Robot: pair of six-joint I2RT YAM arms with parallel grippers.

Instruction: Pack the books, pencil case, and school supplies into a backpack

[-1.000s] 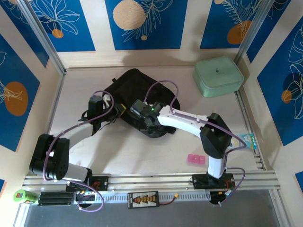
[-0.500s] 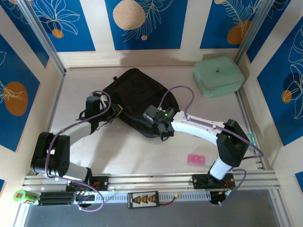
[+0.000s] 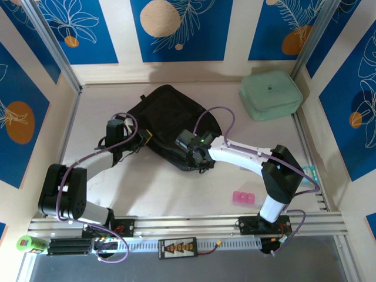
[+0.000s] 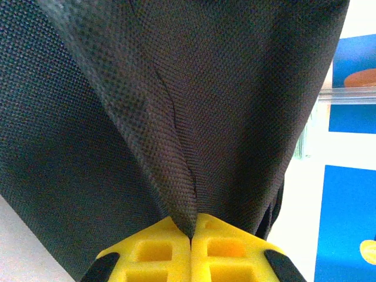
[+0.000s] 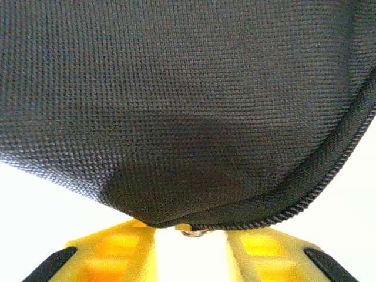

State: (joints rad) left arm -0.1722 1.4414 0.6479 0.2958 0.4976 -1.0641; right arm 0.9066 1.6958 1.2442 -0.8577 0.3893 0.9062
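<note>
The black backpack (image 3: 167, 114) lies mid-table. My left gripper (image 3: 140, 137) is at its left edge, shut on a pinched fold of the backpack (image 4: 176, 117) fabric between its yellow fingers (image 4: 191, 235). My right gripper (image 3: 198, 160) sits at the bag's near right edge, open. The backpack's (image 5: 188, 88) zip seam and a small metal zip ring (image 5: 191, 231) lie just over the gap between its tips (image 5: 191, 238). A pink block (image 3: 244, 197) lies near the right arm's base. A teal piece (image 3: 309, 174) rests by the right rail. The books are out of view.
A mint green square padded case (image 3: 270, 94) stands at the back right; I cannot tell if it is the pencil case. Metal rails (image 3: 188, 224) run along the near edge. Blue patterned walls (image 3: 176, 29) close in the table.
The right gripper has moved back toward the bag's near right edge, and its jaws have parted. The left gripper keeps its hold and has shifted slightly left.
</note>
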